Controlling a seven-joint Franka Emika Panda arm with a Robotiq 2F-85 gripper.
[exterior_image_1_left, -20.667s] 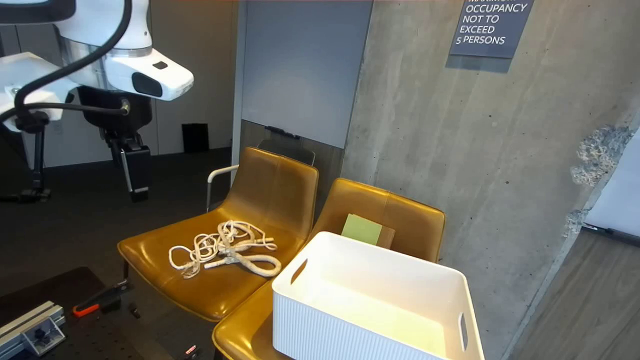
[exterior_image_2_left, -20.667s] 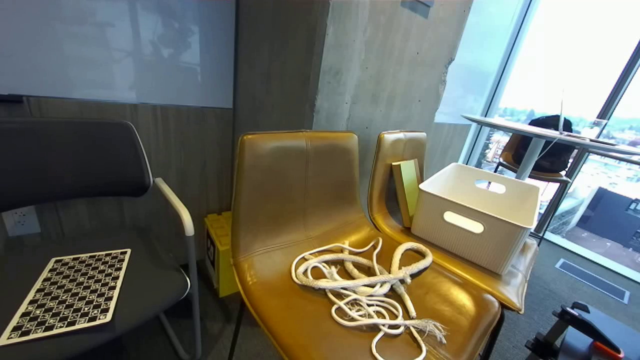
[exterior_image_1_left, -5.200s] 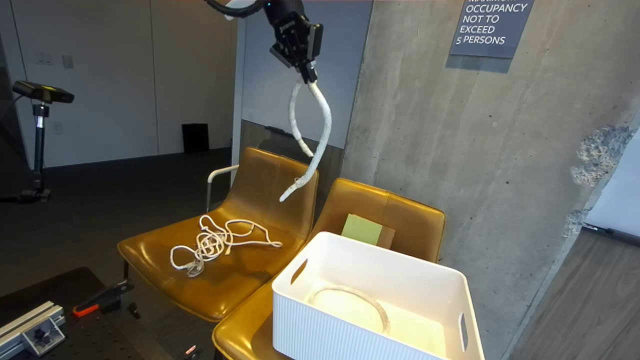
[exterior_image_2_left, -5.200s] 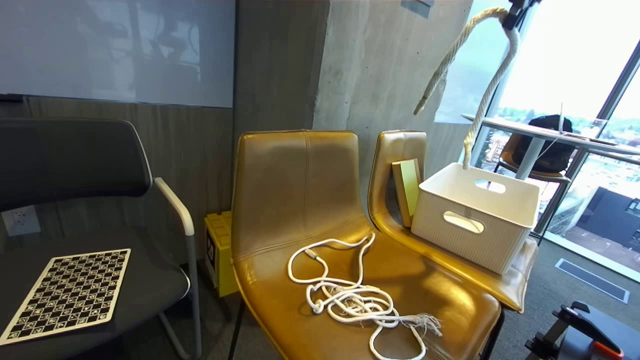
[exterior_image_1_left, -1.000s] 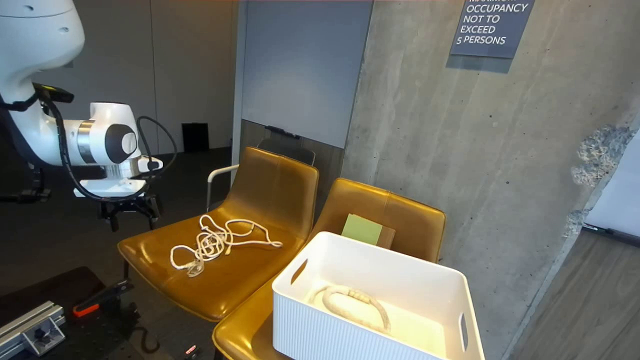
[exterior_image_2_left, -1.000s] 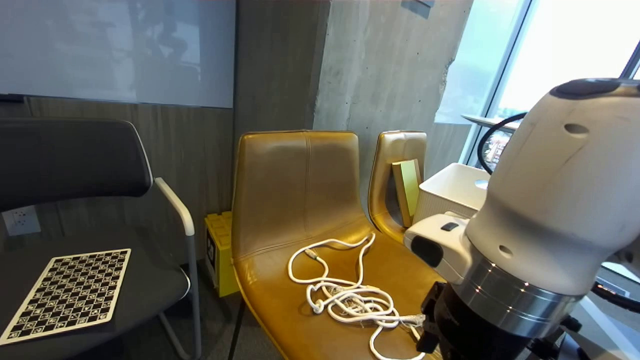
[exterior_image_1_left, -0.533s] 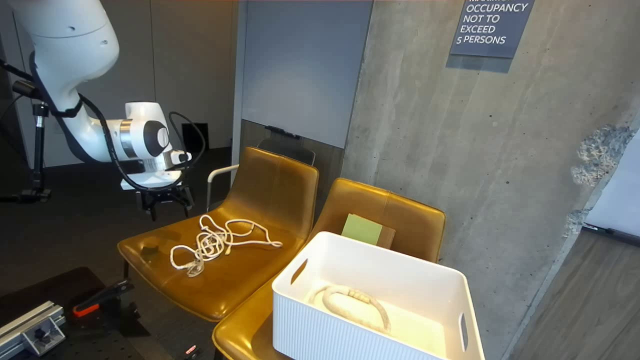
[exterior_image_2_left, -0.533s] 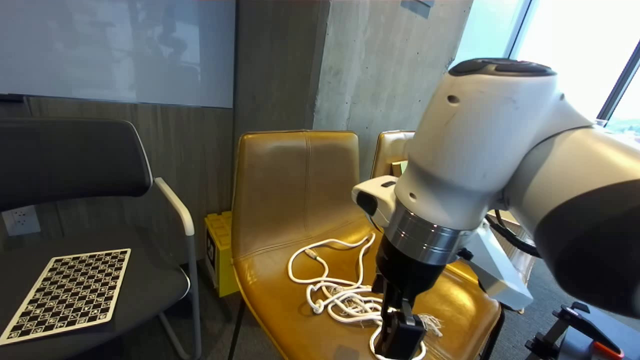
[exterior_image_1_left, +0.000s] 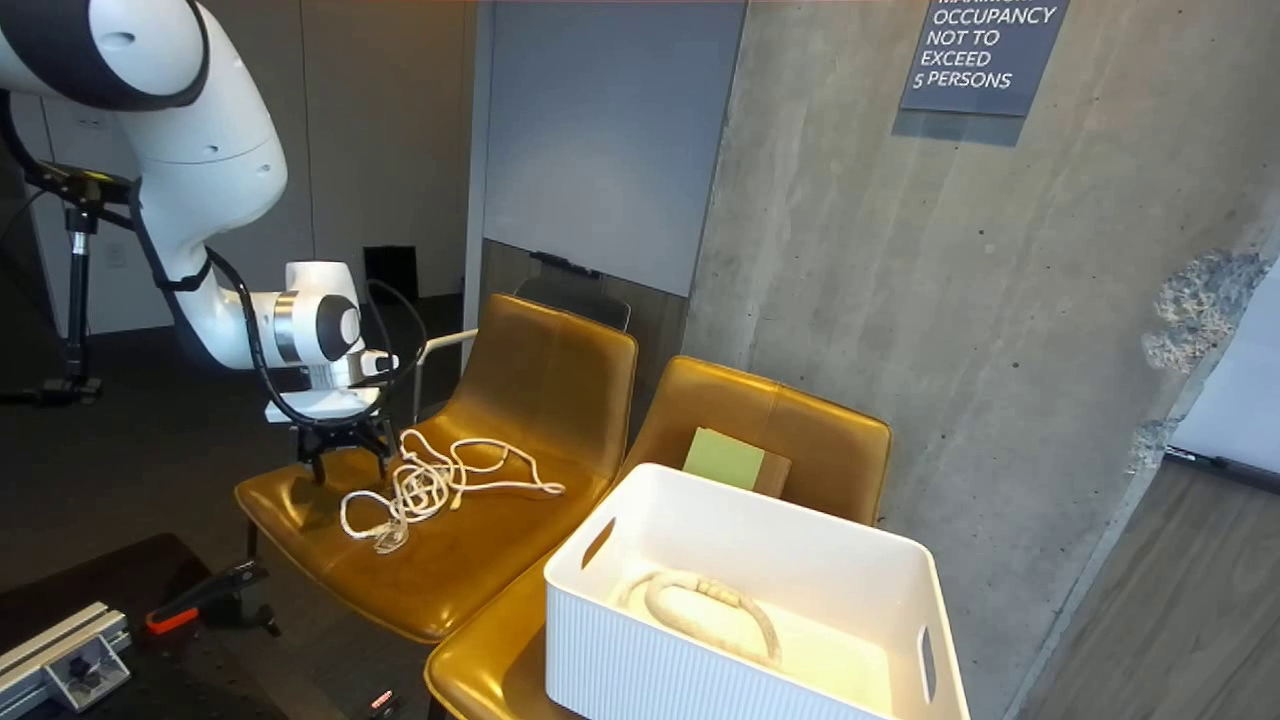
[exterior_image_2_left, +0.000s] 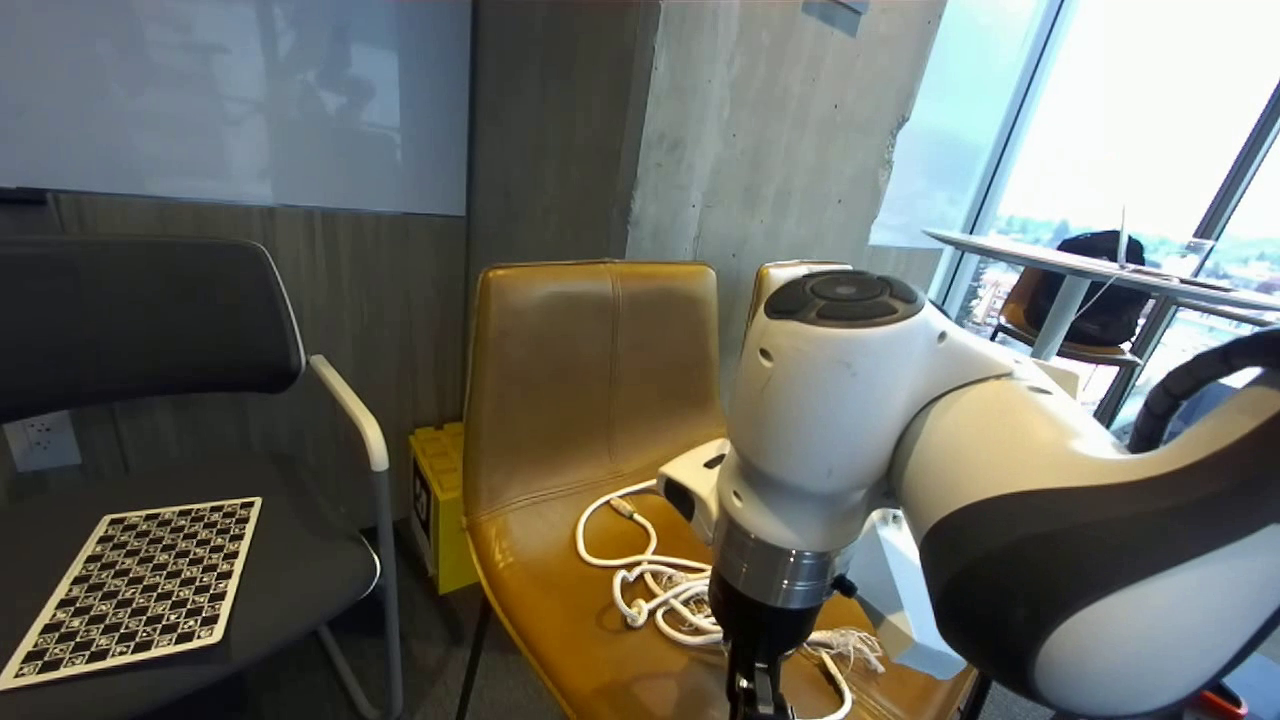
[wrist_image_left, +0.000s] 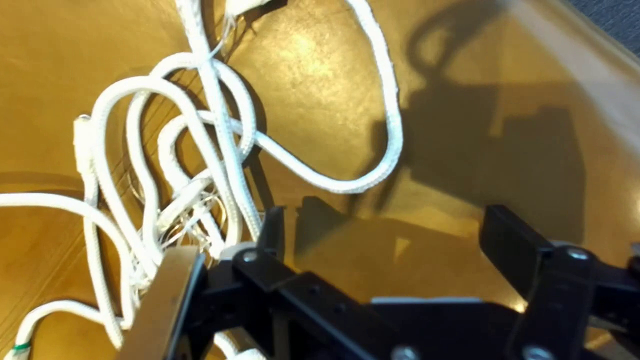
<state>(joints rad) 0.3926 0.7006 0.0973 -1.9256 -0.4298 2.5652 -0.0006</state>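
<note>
Near the empty, wide-spread end effector (wrist_image_left: 385, 230), the white rope (wrist_image_left: 217, 102) lies slack, presumably because the seat (exterior_image_1_left: 450, 580) below bears it.

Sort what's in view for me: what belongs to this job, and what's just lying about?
Likely in the job:
open gripper
white rope on the tan chair
white bin
thick rope inside it

Likely just lying about:
green block by the bin
checkered board on the dark chair
yellow box
black-and-orange tool
</note>
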